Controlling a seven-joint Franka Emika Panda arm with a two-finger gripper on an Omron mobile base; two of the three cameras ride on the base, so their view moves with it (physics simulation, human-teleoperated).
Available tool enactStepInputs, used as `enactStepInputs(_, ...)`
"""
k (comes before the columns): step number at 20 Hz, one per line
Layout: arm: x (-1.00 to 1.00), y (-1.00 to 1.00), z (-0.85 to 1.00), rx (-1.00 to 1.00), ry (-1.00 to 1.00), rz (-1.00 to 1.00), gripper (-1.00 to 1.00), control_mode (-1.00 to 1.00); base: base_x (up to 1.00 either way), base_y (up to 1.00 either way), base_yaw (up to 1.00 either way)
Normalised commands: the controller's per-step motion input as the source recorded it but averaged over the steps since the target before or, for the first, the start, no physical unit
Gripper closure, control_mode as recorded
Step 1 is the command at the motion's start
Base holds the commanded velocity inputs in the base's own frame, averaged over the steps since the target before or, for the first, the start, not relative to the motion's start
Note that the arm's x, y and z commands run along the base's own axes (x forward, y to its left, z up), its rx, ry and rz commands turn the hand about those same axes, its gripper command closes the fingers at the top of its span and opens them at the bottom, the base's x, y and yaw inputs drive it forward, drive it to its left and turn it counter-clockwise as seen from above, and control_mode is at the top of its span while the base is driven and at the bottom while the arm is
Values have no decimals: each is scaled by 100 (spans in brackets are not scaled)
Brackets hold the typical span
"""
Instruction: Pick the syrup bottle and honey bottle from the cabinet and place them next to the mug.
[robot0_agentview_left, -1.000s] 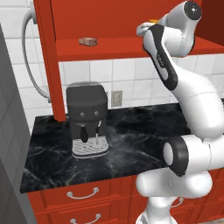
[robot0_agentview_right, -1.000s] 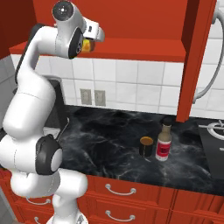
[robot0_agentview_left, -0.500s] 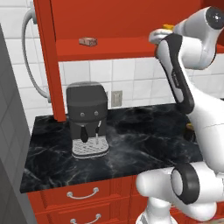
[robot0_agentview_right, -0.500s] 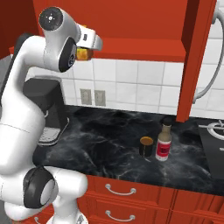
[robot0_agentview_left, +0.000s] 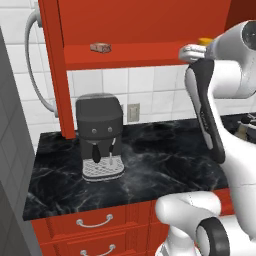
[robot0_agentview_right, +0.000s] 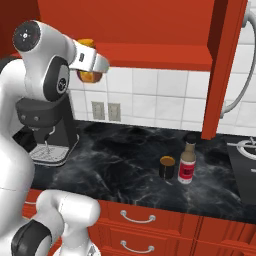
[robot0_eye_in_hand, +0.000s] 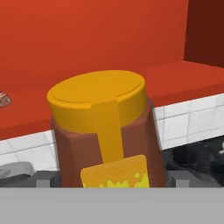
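You have the red cabinet (robot0_agentview_right: 150, 52) overhead and the coffee machine (robot0_agentview_left: 100, 135) at the counter's (robot0_agentview_right: 130, 160) back left. Your gripper (robot0_agentview_right: 92, 64) pinches the honey bottle (robot0_eye_in_hand: 107, 135) in the air, level with the shelf's front edge. The syrup bottle (robot0_agentview_right: 187, 158) stands just beside the mug (robot0_agentview_right: 167, 167) on the counter

The short amber honey bottle with a smooth yellow plastic cap (robot0_eye_in_hand: 98, 98) is looking opaque and fairly matte. The black marble-patterned surface (robot0_agentview_right: 125, 165) is shining with pale veining. The bright red cabinet (robot0_agentview_left: 125, 52) is showing a flat matt finish, and the white tiled wall (robot0_agentview_right: 150, 100) at 12 o'clock is gleaming faintly.
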Motion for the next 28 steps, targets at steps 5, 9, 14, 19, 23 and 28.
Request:
enactStepInputs(5,-6,0,-29,-5,0,-35,100,-100,0,0,0)
enactStepInputs(9,0,0,-39,-4,0,-44,100,-100,0,0,0)
enactStepInputs(14,-11,-1,-41,0,0,-43,100,-100,0,0,0)
enactStepInputs(19,-11,-13,-89,0,7,-18,100,-100,0,0,0)
enactStepInputs(23,1,-1,-82,0,3,-12,100,-100,0,0,0)
enactStepInputs(28,28,0,-60,0,0,-13,100,-100,0,0,0)
